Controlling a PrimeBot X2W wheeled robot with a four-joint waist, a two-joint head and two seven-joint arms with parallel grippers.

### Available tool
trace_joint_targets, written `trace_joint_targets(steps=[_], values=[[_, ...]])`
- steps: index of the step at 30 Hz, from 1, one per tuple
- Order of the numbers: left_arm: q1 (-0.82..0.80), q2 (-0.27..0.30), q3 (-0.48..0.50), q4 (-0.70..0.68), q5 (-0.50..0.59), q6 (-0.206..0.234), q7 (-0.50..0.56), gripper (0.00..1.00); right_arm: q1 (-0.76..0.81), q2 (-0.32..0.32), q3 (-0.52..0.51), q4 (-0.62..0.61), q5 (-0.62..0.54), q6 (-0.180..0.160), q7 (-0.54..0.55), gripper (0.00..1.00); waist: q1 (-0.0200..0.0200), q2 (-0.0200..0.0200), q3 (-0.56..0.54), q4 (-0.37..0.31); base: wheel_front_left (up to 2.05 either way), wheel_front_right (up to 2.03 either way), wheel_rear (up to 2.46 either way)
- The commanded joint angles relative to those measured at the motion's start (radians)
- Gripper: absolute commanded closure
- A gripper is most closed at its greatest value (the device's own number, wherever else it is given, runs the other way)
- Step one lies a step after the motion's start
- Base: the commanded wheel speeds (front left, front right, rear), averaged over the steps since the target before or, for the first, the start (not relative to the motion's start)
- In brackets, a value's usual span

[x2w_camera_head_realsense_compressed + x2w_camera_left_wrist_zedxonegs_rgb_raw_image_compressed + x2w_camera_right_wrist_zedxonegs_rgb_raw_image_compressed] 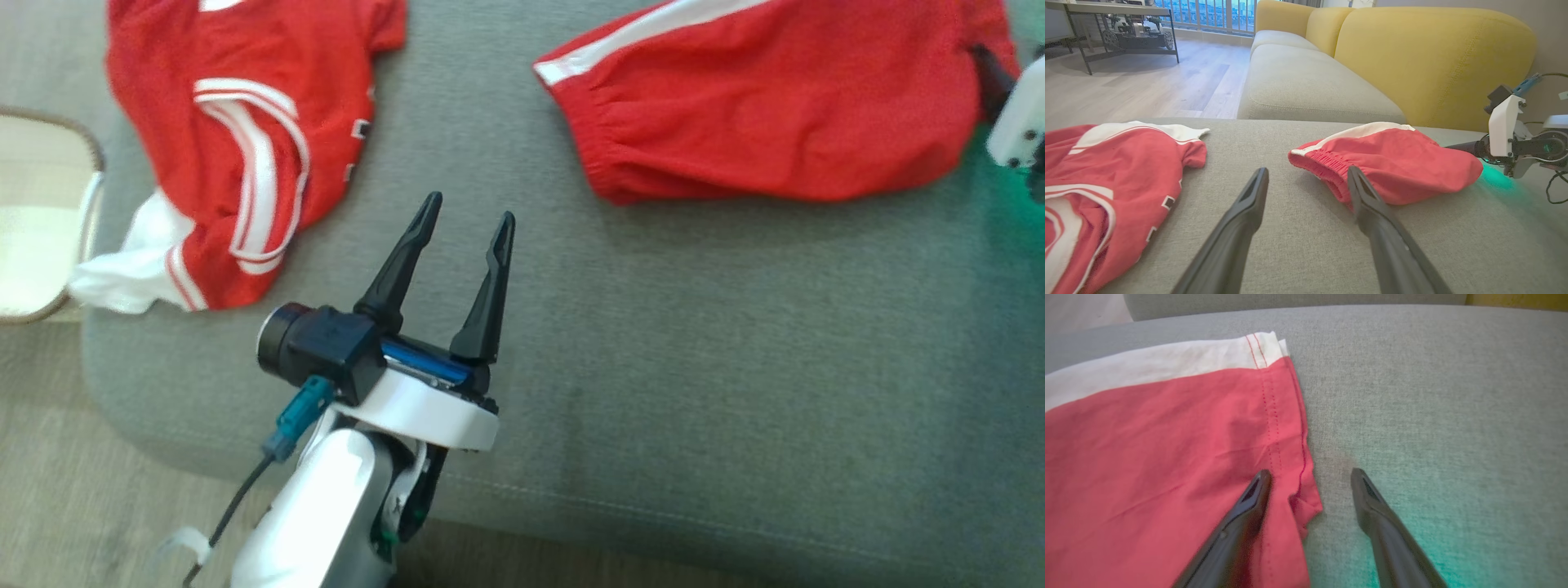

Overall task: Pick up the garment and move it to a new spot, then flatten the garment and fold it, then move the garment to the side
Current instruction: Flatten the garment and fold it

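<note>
Red shorts [775, 106] are laid on grey cushion [694, 367]. Left gripper [469, 210] is held spread, empty; right gripper [1310, 473] is spread astride shorts' hem.

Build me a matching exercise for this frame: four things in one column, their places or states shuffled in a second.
1. red shorts
2. red-and-white shirt
3. left gripper
4. right gripper

A. jaws open, straddling the shorts' stitched hem edge
B. crumpled, at the head view's left
C. jaws open over bare grey cushion, between the two garments
D. head view's upper right, elastic waistband toward the shirt

Pairs: 1-D, 2-B, 3-C, 4-A
</note>
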Motion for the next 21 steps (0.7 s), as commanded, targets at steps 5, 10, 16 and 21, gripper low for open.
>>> trace_joint_targets(steps=[5,10,16,21], values=[[0.041,-0.01,0.041,-0.067,0.042,-0.009,-0.005,0.0,-0.002,0.015,-0.049,0.065,-0.075,-0.001,0.058,0.96,0.0002,0.0,-0.029,0.051,0.0,0.0,0.0],[0.085,-0.004,0.07,-0.085,0.067,-0.007,-0.005,0.0,0.008,0.02,-0.089,0.077,-0.112,-0.001,0.04,1.0,0.0002,0.0,-0.058,0.041,0.0,0.0,0.0],[0.132,0.018,0.114,-0.103,0.085,0.004,-0.005,0.0,0.013,0.029,-0.114,0.071,-0.135,-0.001,-0.01,1.0,0.0002,0.0,-0.103,-0.03,0.0,0.0,0.0],[0.159,0.035,0.146,-0.119,0.088,0.008,-0.005,0.0,0.012,0.008,-0.108,0.06,-0.157,-0.001,-0.03,1.0,0.0002,0.0,-0.127,-0.11,0.0,0.0,0.0]])
